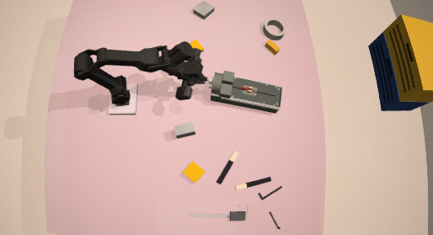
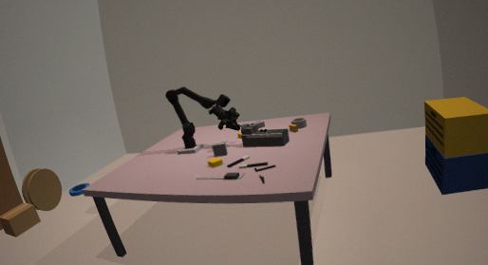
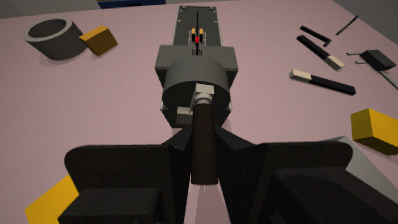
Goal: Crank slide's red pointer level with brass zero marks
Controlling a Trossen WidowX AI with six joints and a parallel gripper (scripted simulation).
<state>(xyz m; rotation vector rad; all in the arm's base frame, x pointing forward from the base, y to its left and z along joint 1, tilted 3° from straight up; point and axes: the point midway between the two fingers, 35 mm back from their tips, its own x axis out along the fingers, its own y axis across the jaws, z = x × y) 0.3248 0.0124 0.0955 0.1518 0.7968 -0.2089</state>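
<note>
The machine (image 1: 264,101) (image 2: 266,139) (image 3: 196,75) is a long dark box with a grey drum at its crank end. My gripper (image 1: 205,80) (image 2: 238,127) (image 3: 201,127) is shut on the crank's dark brown handle (image 3: 204,155), which points back toward the wrist camera. A pale crank arm (image 3: 204,89) joins the handle at the upper part of the drum's face. The slide's red pointer (image 1: 244,88) (image 3: 197,39) stands on the crank side of the two brass zero marks (image 1: 250,88) (image 3: 201,32), close to them but not level. The fingers partly hide the machine's lower front.
A grey ring (image 1: 274,29) (image 3: 55,37) and an orange block (image 1: 272,47) (image 3: 100,41) lie beyond the machine. A grey block (image 1: 184,130) and a yellow block (image 1: 194,172) lie on its other side, with pens and small tools. Another yellow block (image 1: 196,45) is partly under the arm.
</note>
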